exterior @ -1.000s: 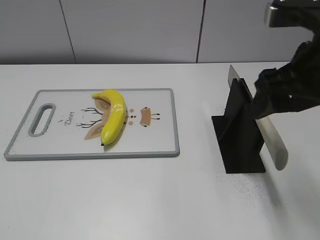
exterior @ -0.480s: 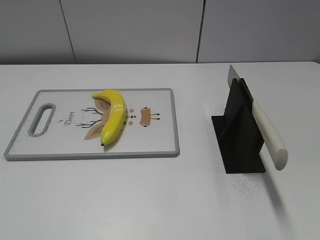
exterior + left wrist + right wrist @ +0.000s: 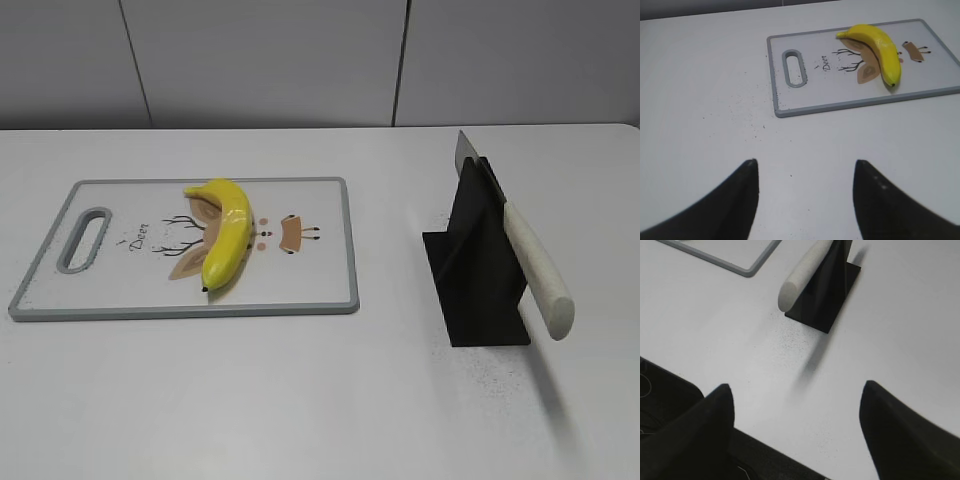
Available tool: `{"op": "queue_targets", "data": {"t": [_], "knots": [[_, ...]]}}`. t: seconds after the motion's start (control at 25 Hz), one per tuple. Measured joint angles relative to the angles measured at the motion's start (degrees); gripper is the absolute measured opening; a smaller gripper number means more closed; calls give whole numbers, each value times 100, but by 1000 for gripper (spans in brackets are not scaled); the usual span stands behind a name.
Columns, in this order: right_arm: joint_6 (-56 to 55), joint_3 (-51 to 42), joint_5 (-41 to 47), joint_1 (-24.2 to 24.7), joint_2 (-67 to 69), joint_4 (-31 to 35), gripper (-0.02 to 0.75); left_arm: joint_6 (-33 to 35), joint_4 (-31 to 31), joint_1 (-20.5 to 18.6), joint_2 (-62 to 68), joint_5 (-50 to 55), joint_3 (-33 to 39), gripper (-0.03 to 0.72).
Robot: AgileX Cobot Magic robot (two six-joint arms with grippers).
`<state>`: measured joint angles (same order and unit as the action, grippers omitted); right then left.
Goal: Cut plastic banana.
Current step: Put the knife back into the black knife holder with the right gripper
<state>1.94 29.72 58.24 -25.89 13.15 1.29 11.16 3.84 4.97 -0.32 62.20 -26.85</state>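
A yellow plastic banana (image 3: 229,229) lies whole on a white cutting board (image 3: 320,280) with a grey rim; both also show in the left wrist view, the banana (image 3: 880,46) on the board (image 3: 805,102). A knife with a white handle (image 3: 538,268) rests slanted in a black stand (image 3: 478,280); the right wrist view shows the handle (image 3: 802,275) and the stand (image 3: 827,295). My left gripper (image 3: 805,165) is open and empty over bare table, short of the board. My right gripper (image 3: 797,387) is open and empty near the table's front edge, back from the knife. Neither gripper shows in the exterior view.
The white table (image 3: 300,400) ends at a grey wall (image 3: 260,60) behind. In the right wrist view the table's front edge (image 3: 760,440) runs between the fingers, with dark space below. The board has a handle slot (image 3: 84,240) at its left end.
A second ago my right arm was by the knife handle at the stand. It has pulled out of the exterior view. The knife stays in the stand; the banana has not moved.
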Motion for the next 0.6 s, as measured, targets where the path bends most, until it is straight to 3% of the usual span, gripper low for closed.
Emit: {"op": "queue_targets", "data": {"t": [0.44,0.6], "knots": [[5,-86,126,8,-1304,-129,592,0,0,0,0,0,0,585],[5,-86,133,335,-1348,-90,592,0,1,0,0,-5,0,585]]}}
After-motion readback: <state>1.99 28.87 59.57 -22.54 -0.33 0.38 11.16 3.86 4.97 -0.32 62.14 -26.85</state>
